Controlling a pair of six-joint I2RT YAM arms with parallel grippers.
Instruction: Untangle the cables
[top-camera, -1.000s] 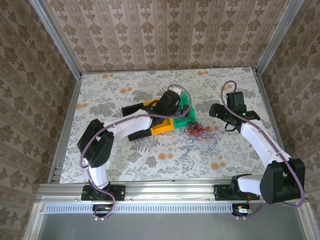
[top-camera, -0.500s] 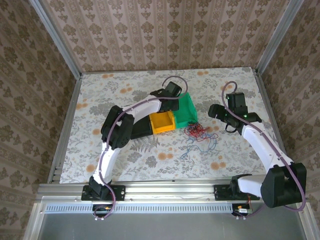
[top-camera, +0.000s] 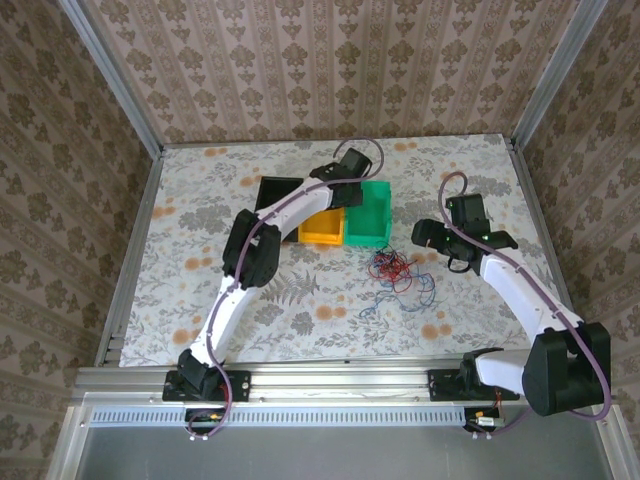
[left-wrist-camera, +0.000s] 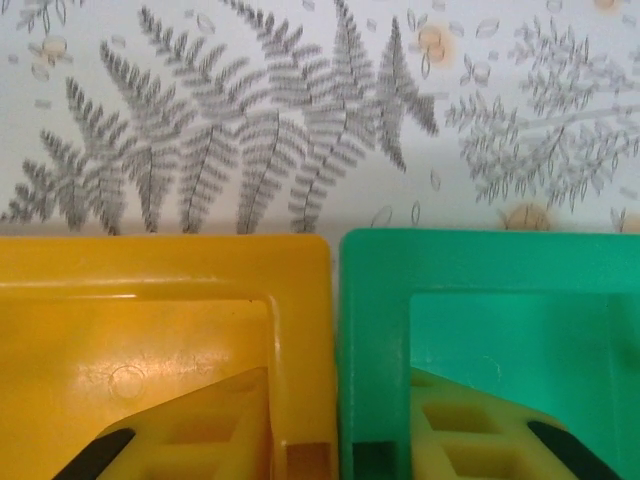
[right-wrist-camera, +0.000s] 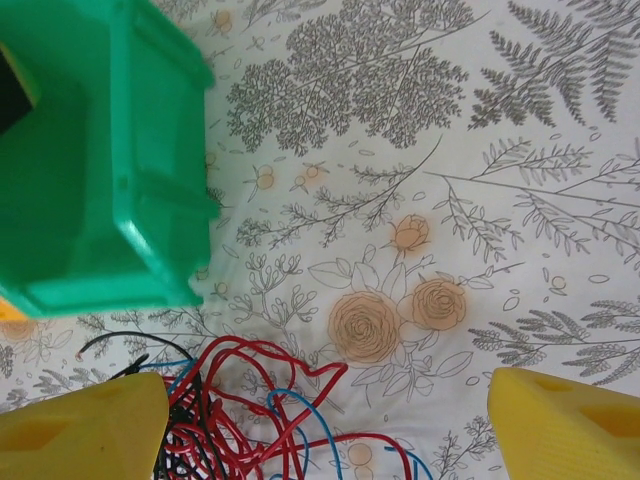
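**Task status.** No separation is visible. The thin, loose red, blue and black cables (top-camera: 393, 268) lie in one knotted clump right of centre in the top view, on the flower-printed table cover (top-camera: 250, 320). The clump sits just below the green plastic bin (top-camera: 378, 225). One blue strand trails from it toward the lower edge of the frame. All of the untangling appears to be left to do.

**Left gripper** (left-wrist-camera: 340, 385). It is at the bins, well apart from the cables. One yellow finger (left-wrist-camera: 200, 425) sits inside the yellow plastic bin (top-camera: 322, 235). The other sits inside the green bin, with the two adjoining walls between them. The jaws stand narrow. Whether they are pressing on those walls cannot be told.

**Right gripper** (right-wrist-camera: 325, 425). It hangs just above the right-hand side of the clump. The jaws are wide and hold nothing. One fingertip (right-wrist-camera: 90, 425) overlaps the red loops at the lower left of the wrist view.

**Inventory.**
- Cables: three colours; the strand count is not readable in the knot.
- Bins: three, namely the green, the yellow and a black plastic bin (top-camera: 272, 192).
- Grippers: two.
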